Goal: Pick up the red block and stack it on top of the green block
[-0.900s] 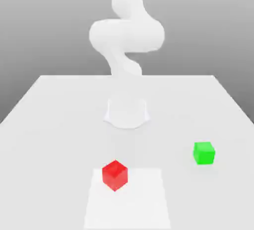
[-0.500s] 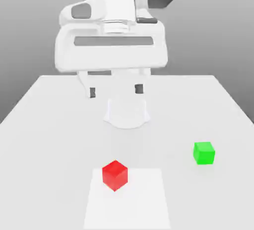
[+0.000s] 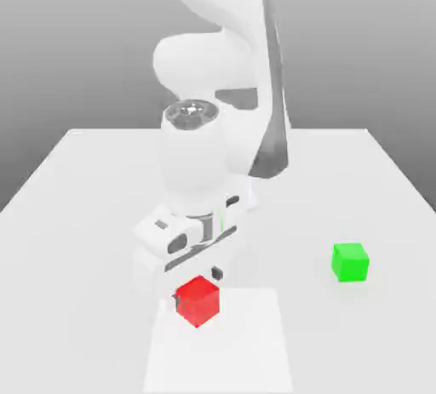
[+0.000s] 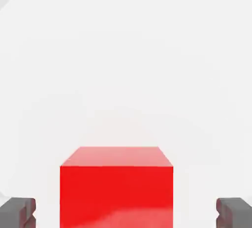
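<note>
You are holding the gripper [image 3: 197, 288] spread wide, its dark fingertips standing on opposite sides of the red block [image 3: 197, 301] and gripping nothing. The block is resting near the corner of the pale square panel [image 3: 238, 341] that is lying towards the robot base and the exterior view's left. You are seeing clear gaps on both sides in the hand view, one wider than the other, so closing may be nudging the block slightly before both pads are bearing on it.

The hand is sitting turned to match the block's slant, probably so that its pads are meeting two flat, parallel faces rather than sharp edges. You are probably finishing the approach; whether the tips are reaching low enough, you cannot tell.

The green block [image 3: 350, 262] is waiting upright on the white table [image 3: 77, 248], beyond the panel towards the table's edge at the exterior view's right. Its flat top is offering a level seat, so you are needing a square, gentle release there. Both blocks are looking smooth, crisp-edged and rigid, and the panel is lying flat and plain beneath the red one.
</note>
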